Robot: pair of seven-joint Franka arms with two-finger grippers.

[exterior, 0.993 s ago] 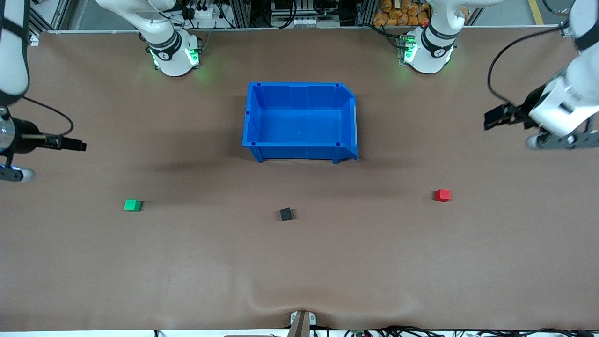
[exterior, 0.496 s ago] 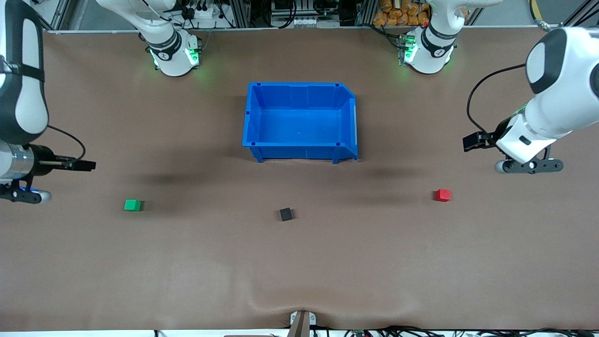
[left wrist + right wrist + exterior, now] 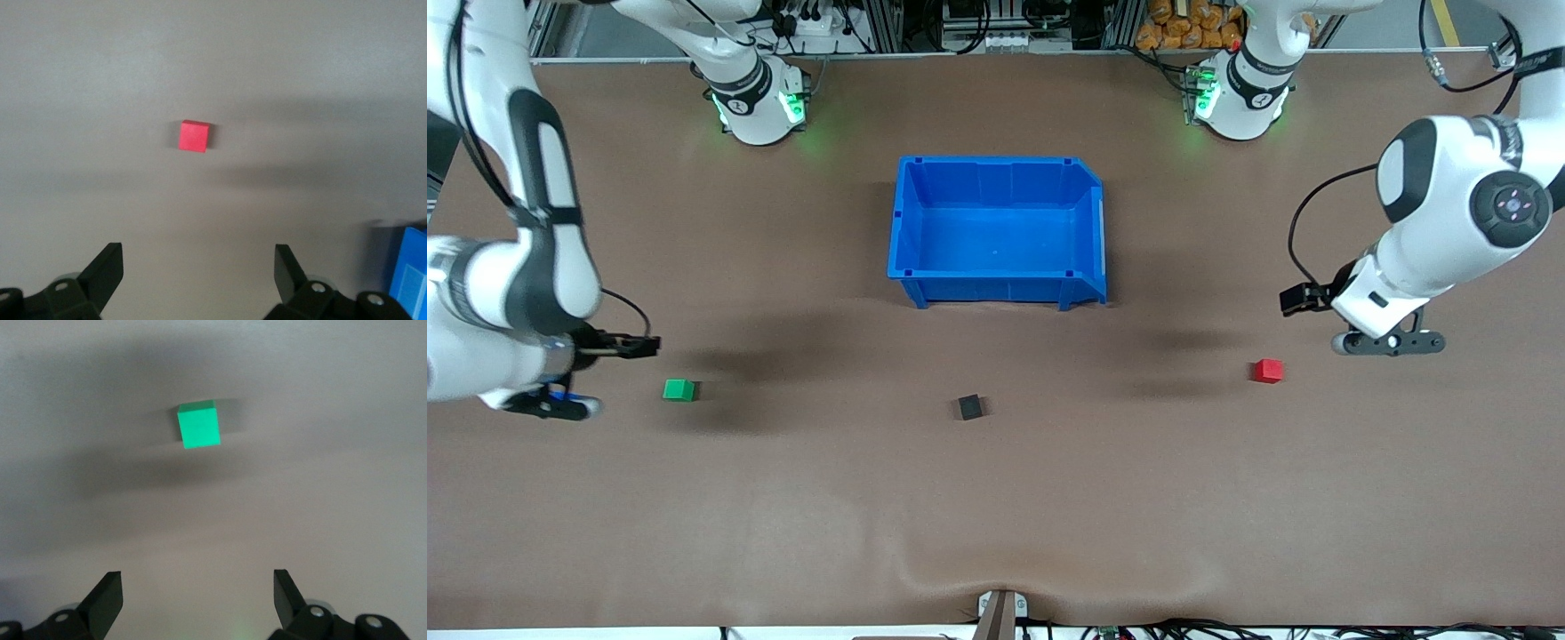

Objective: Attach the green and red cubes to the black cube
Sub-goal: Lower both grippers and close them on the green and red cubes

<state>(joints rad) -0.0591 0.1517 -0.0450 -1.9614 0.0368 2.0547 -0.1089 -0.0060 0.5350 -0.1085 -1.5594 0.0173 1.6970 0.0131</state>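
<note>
Three little cubes sit on the brown tabletop point(image 3: 996, 498), roughly in a row and well apart from each other; the green cube point(image 3: 679, 389) is toward the right arm's end, the black cube point(image 3: 970, 407) sits in the middle, and the red cube point(image 3: 1267, 371) is toward the left arm's end. None of them touch. The blue bin point(image 3: 996, 289) sits farther from the front camera than the black cube.

The right claw point(image 3: 197, 590) hangs over bare tabletop near the green cube, fingers spread wide with nothing between them; the right wrist view has the green cube out ahead of the fingertips. Same deal on the left: the left claw point(image 3: 198, 270) is wide open and holding nothing, over the tabletop near the red cube; a corner of the bin pokes into that wrist view.
</note>
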